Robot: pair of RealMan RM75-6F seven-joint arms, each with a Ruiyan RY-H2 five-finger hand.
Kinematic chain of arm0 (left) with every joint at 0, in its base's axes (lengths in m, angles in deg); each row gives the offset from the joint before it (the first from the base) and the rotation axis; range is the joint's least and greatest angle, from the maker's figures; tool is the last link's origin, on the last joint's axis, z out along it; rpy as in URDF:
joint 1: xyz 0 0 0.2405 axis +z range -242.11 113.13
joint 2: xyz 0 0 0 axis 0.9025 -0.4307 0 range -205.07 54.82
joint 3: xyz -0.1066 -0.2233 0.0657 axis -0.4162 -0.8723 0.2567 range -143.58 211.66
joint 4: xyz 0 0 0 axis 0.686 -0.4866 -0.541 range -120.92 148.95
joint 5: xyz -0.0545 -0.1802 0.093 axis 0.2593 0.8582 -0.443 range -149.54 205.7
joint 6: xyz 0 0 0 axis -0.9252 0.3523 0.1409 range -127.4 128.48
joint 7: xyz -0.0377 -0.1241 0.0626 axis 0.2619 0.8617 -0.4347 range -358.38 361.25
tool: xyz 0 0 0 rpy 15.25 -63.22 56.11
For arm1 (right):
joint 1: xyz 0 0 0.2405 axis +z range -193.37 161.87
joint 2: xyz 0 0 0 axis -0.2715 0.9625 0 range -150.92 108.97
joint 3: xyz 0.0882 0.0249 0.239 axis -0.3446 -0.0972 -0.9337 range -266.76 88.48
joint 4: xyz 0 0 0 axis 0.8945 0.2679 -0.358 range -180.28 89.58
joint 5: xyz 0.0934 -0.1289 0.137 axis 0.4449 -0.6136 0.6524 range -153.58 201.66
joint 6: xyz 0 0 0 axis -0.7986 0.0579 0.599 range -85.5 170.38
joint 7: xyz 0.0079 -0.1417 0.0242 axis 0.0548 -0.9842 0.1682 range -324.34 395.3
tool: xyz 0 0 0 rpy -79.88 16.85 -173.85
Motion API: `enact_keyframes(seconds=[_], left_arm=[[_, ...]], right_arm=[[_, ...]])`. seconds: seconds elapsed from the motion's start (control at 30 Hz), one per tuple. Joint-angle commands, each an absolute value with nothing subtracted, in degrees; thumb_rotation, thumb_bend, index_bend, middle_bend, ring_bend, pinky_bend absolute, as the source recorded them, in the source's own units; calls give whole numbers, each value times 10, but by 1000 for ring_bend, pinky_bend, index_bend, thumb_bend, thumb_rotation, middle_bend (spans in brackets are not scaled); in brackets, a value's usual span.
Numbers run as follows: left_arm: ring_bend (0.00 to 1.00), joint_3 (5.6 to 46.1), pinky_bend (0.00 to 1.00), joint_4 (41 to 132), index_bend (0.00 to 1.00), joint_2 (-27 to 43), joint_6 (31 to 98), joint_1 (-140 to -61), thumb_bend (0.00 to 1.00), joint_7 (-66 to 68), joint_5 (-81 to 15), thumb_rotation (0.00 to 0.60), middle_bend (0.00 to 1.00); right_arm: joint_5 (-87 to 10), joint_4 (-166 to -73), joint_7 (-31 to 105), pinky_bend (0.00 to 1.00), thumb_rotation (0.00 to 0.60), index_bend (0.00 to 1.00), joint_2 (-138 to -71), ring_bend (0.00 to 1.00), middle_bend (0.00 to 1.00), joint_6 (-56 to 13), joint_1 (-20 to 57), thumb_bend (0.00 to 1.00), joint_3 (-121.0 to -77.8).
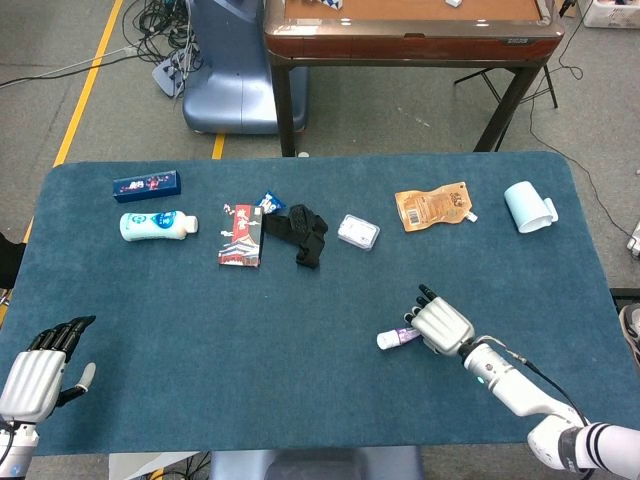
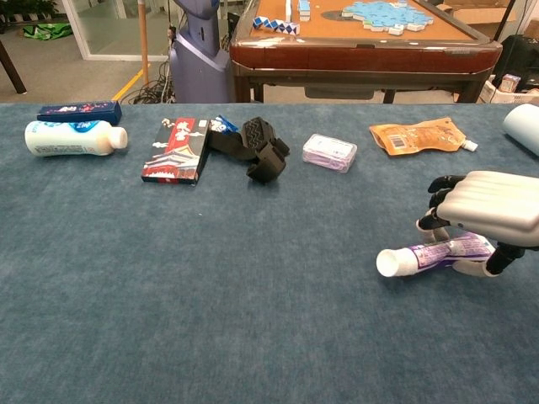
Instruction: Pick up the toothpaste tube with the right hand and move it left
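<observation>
The toothpaste tube [image 2: 438, 252], purple and white with a white cap pointing left, lies almost level just over the blue table top at the front right; it also shows as a short white-capped tube [image 1: 392, 339] in the head view. My right hand [image 2: 490, 209] covers its rear half, fingers curled over the top and thumb underneath, gripping it; the same right hand [image 1: 441, 325] shows from above. The tube's tail shows below the palm. My left hand [image 1: 38, 367] hovers over the table's front left corner, fingers apart and holding nothing.
Along the far side lie a dark blue box [image 1: 146, 184], a white bottle [image 1: 157, 225], a red-and-white box [image 1: 240, 236], a black strap bundle [image 1: 300, 233], a small clear case [image 1: 358, 232], an orange pouch [image 1: 432, 206] and a pale blue cup [image 1: 528, 207].
</observation>
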State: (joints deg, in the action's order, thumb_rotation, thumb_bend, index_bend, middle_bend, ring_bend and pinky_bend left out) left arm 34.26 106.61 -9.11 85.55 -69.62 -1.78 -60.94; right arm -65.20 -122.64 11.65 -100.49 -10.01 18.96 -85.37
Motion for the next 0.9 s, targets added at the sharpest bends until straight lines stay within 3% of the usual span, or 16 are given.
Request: enact_keyframes(seconds=[0.03, 0.6, 0.9], left_arm=[[166, 342, 180, 1066, 116, -91, 855, -696, 375, -17, -610, 600, 163], [168, 330, 180, 1058, 116, -106, 830, -729, 376, -4, -627, 600, 163], [168, 305, 180, 1066, 68, -132, 771, -798, 376, 90, -643, 600, 163]], right_arm=[[-647, -1223, 112, 107, 600, 449, -1006, 282, 471, -97, 188, 400, -854], [-650, -1244, 157, 203, 600, 752, -989, 500, 668, -130, 183, 553, -869], [-677, -1291, 215, 309, 600, 827, -968, 611, 735, -185, 187, 676, -895]])
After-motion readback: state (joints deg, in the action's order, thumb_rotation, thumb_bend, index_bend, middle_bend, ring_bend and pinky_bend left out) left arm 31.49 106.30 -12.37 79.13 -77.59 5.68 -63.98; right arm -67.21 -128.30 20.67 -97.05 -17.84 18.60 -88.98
